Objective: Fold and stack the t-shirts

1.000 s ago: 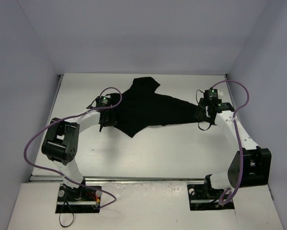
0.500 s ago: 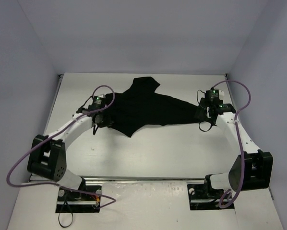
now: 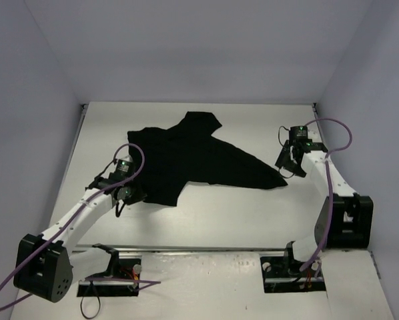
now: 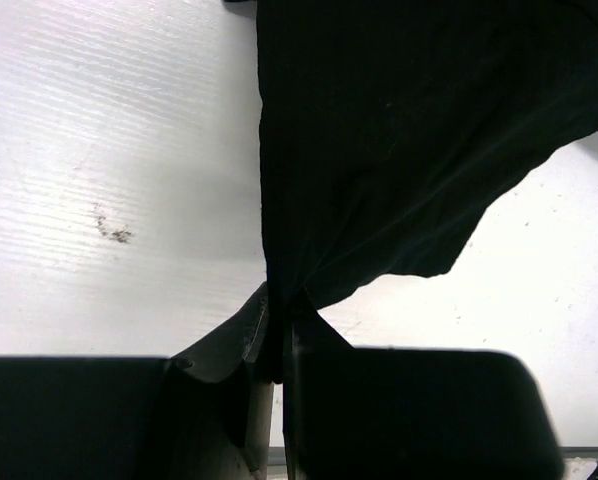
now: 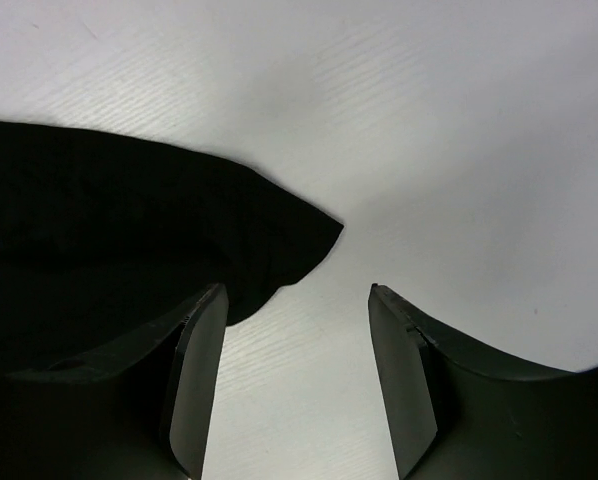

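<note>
One black t-shirt [image 3: 193,157] lies spread and rumpled on the white table [image 3: 226,213], its right tip pointing at the right arm. No logo shows. My left gripper [image 3: 127,195] is shut on the shirt's near-left edge; in the left wrist view the cloth [image 4: 399,130] runs pinched between the jaws of the gripper [image 4: 279,325]. My right gripper [image 3: 287,167] is open and empty, just right of the shirt's tip. In the right wrist view the tip [image 5: 279,235] lies ahead of the gap between the fingers, and the gripper [image 5: 297,300] stands above bare table.
Grey walls [image 3: 199,47] close in the table at the back and both sides. A metal rail [image 3: 206,250] runs along the near edge by the arm bases. Purple cables [image 3: 333,143] loop off both arms.
My left gripper has pulled the shirt's left edge toward the near left, drawing the cloth with it. My right gripper is still open near the shirt's right end, which still lies on the table.
</note>
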### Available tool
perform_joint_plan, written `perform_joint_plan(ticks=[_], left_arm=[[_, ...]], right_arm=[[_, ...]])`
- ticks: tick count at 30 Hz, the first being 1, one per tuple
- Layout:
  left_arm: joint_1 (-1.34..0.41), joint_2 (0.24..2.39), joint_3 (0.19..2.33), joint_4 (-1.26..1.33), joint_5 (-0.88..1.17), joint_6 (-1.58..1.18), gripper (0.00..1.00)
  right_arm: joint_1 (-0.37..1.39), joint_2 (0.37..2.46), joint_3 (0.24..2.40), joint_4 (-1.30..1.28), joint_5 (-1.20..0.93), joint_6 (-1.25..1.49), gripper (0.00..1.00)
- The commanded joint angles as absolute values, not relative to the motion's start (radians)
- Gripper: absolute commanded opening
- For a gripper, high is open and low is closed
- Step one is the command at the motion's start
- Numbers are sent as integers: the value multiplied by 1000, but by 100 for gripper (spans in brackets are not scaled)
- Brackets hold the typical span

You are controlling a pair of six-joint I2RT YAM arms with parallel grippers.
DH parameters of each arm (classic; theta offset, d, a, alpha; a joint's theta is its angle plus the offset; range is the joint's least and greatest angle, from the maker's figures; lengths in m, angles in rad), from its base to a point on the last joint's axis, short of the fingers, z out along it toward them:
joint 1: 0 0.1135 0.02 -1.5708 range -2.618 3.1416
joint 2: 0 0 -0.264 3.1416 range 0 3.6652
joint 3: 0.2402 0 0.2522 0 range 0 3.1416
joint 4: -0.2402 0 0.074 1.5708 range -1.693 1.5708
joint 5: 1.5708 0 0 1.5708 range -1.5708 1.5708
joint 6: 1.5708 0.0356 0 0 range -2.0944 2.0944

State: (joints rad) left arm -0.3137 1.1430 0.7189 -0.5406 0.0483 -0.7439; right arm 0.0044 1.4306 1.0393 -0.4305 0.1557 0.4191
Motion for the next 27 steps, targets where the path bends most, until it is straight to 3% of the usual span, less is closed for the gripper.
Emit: perform_joint_plan(ticks=[1, 9, 27], left_arm=[[-299, 1086, 781, -600, 9, -719, 0], [-276, 1069, 907, -694, -17, -638, 0], [-272, 1086, 920, -695, 0, -613, 0]], right_arm=[[5, 1500, 1043, -423, 163, 449, 57], [4, 1571, 956, -368, 151, 486, 57], [5, 1644, 825, -228, 89, 499, 58]])
